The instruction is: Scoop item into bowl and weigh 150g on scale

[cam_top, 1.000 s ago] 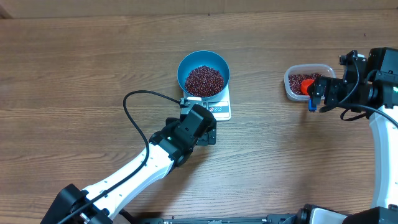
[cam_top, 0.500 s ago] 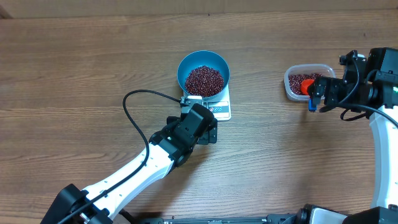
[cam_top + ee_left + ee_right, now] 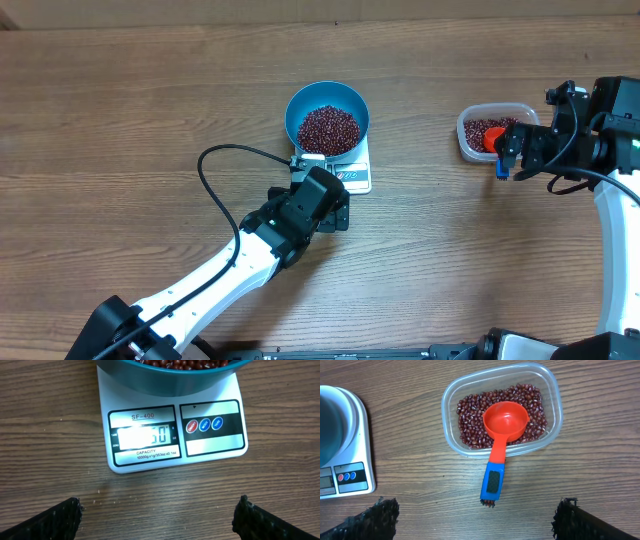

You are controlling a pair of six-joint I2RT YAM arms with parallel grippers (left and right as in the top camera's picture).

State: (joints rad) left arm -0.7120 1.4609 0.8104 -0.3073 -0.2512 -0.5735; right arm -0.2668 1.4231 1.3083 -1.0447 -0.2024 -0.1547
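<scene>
Left fingers (image 3: 60,519) spread wide, holding nothing, over bare worktop (image 3: 160,505) just short of the scale (image 3: 215,446). The blue bowl (image 3: 170,382) of beans (image 3: 328,129) sits on it. Right fingers (image 3: 376,517) wide apart too, near the orange scoop (image 3: 505,422) lying in the clear tub (image 3: 551,391).

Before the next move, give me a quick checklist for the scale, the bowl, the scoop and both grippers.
1. Bowl sits on the scale: ok.
2. Beans are in the bowl: ok.
3. Display shows the target: cannot tell, glare hides the leading digit.
4. Scoop rests empty in the tub: ok.
5. Left gripper open, holding nothing: ok.
6. Right gripper open, holding nothing: ok.
</scene>
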